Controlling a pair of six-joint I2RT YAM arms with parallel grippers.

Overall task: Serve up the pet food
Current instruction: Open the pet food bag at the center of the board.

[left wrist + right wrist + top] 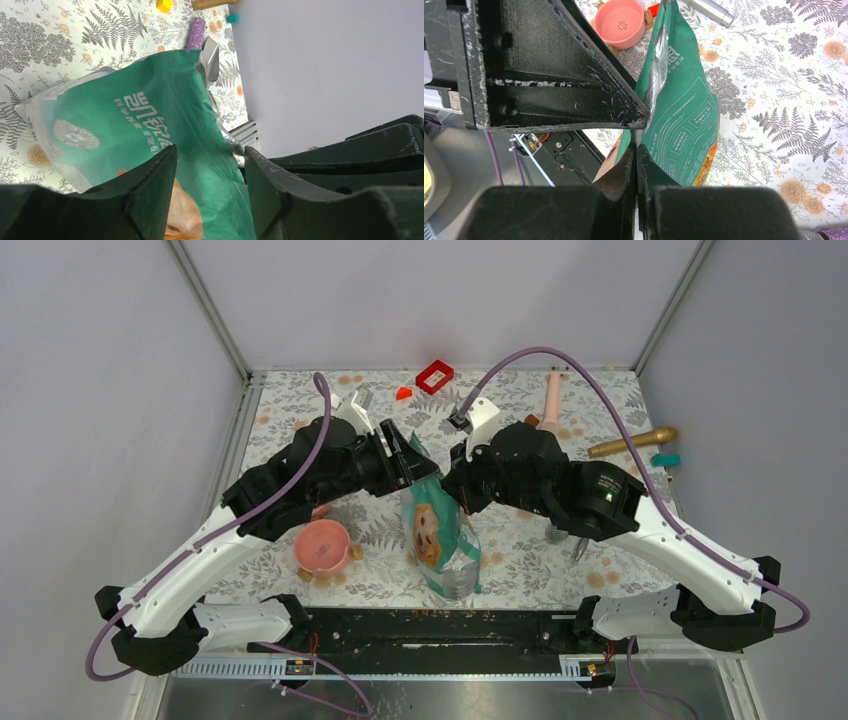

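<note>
Soft, even light is falling from overhead, leaving only faint shadows on the counter. In both wrist views the dark jaws are blurring close to the lens, and foil inside the pouch is glinting brightly.

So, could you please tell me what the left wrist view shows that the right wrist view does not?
Only the left wrist: a yellow block and a small teal block. Only the right wrist: the pink bowl, a silver cylinder, and the right gripper shut on the edge of the pouch. Both: the pouch and the fern-print cloth.
</note>
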